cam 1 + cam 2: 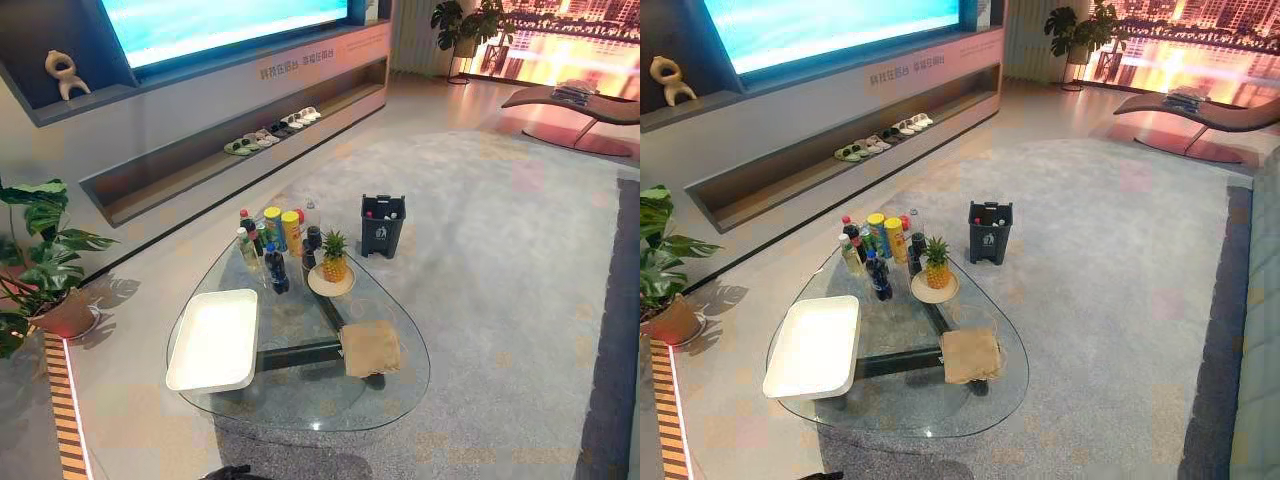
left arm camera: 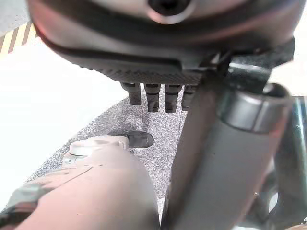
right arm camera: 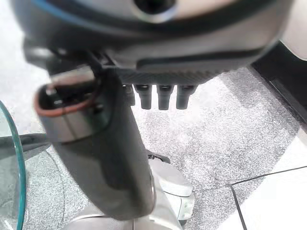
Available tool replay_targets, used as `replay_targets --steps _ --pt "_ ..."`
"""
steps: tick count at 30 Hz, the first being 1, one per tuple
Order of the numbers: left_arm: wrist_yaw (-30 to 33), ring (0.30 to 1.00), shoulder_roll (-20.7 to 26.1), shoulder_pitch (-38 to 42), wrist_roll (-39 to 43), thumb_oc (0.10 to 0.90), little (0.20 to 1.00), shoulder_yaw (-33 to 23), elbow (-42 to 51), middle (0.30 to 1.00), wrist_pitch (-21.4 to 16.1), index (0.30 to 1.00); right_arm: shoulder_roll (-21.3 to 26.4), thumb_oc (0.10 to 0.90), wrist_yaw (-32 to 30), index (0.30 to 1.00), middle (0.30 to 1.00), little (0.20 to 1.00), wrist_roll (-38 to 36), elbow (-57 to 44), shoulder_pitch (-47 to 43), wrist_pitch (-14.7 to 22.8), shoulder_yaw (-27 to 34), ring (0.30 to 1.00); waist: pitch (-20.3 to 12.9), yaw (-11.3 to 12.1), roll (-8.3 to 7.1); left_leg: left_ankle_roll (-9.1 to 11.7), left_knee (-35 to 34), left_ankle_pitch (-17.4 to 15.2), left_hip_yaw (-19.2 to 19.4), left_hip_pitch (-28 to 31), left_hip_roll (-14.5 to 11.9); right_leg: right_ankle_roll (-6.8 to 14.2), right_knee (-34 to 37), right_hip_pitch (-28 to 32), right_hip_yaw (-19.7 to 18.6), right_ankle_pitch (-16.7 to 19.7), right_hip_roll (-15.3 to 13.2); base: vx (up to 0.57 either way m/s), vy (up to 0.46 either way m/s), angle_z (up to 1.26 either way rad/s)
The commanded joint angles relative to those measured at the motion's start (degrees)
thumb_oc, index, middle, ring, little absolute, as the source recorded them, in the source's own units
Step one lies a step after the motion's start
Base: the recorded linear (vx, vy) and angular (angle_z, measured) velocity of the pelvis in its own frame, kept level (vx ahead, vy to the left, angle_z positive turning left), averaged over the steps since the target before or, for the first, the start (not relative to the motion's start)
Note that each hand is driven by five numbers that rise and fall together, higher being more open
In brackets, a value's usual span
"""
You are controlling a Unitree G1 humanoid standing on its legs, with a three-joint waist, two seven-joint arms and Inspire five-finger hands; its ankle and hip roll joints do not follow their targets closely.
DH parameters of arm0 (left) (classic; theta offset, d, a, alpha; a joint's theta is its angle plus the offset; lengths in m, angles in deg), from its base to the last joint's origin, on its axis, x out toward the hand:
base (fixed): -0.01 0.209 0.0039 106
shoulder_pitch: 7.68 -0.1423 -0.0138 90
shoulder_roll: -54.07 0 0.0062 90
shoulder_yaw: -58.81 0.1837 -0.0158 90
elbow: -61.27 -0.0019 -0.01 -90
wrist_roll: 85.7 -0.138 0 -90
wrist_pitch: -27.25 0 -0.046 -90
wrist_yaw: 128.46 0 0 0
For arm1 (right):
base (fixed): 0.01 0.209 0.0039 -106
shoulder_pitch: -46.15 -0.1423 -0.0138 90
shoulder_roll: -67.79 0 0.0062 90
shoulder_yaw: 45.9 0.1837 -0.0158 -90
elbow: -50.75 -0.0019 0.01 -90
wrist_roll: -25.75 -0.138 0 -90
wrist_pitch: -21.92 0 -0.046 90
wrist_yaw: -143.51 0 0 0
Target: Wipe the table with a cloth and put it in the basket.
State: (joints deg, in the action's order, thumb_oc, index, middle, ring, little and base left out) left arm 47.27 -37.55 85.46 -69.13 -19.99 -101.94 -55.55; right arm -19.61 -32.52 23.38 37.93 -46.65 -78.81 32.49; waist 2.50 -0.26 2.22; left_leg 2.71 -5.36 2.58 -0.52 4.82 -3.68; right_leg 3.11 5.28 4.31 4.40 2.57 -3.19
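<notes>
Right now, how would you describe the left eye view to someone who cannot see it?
A folded tan cloth lies on a rounded glass table, with a white tray to its left. At the far end stand bottles and a pineapple on a plate; a dark bin sits on the carpet beyond.

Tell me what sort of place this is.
Likely a showroom styled as a living room: a glass coffee table, a huge wall screen above a row of slippers, and a lounge chair.
</notes>
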Motion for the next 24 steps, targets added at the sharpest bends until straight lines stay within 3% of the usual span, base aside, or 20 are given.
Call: replay_targets --steps 1,24 --pt "1.4 0.9 1.7 3.5 -3.2 0.8 0.9 0.9 -2.9 0.9 -1.7 0.9 0.3 0.8 -0.7 0.9 0.9 0.9 -0.3 2.1 -3.6 0.2 -2.0 0.9 2.2 -0.2 -1.85 0.2 0.4 -4.2 0.8 0.7 1.9 3.7 -1.3 1.9 0.5 -3.1 -2.4 0.32 -0.159 -0.55" --pt "1.1 0.9 1.8 3.6 -2.4 0.8 0.9 0.6 -2.8 0.9 -2.1 0.9 0.5 0.8 -0.7 0.9 0.9 0.9 -0.4 2.4 -3.9 0.4 -2.0 0.9 2.2 -0.1 -1.8 0.2 0.4 -4.2 0.7 0.7 1.8 3.6 -1.3 2.0 0.6 -3.2 -2.4 0.0 0.0 0.0"
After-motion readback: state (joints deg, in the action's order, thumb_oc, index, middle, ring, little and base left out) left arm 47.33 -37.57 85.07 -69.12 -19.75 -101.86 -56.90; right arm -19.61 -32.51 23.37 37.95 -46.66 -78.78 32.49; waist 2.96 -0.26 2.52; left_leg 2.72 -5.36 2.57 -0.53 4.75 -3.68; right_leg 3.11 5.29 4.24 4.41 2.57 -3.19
